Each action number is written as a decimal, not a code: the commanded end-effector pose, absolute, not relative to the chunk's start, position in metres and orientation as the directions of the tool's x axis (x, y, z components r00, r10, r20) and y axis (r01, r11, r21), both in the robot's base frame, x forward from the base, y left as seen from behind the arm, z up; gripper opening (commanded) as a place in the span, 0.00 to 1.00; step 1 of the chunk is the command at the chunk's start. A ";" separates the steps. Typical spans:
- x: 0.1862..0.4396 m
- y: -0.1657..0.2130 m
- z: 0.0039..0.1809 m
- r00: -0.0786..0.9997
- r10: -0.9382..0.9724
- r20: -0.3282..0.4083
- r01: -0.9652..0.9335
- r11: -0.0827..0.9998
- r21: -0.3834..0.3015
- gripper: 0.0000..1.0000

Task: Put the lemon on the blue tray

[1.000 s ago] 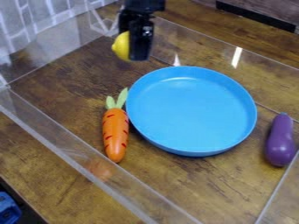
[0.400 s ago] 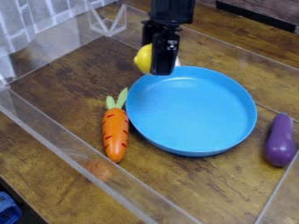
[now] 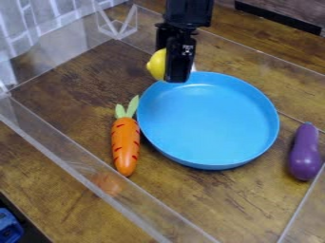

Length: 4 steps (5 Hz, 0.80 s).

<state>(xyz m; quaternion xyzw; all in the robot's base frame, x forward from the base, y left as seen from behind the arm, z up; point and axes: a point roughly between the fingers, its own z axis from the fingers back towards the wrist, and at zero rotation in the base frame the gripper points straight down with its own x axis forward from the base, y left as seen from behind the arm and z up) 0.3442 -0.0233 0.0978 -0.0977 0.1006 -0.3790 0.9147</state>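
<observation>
stage: carrying | claw pinching 1 lemon, at far rim of blue tray, above counter | done: lemon grasped | left: centre over tray, release

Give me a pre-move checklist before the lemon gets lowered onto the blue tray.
1. Lemon held in the gripper: ok, it sits off the table against the jaws.
2. Lemon over the blue tray: not ok, it hangs at the tray's far left rim, largely outside it.
3. Tray surface free for a drop: ok, nothing lies in it.
4. Carrot out of the way: ok, it lies on the table left of the tray, close to its rim.
5. Purple eggplant out of the way: ok, it lies beyond the tray's right edge.
6. How firmly the jaws hold the lemon: cannot tell, the gripper hides the contact.
</observation>
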 end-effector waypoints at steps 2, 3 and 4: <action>0.344 -0.021 0.125 0.687 -0.725 -0.053 0.704 0.682 -0.197 0.00; 0.345 -0.019 0.124 0.684 -0.728 -0.055 0.707 0.679 -0.199 0.00; 0.345 -0.017 0.123 0.680 -0.731 -0.058 0.709 0.676 -0.202 0.00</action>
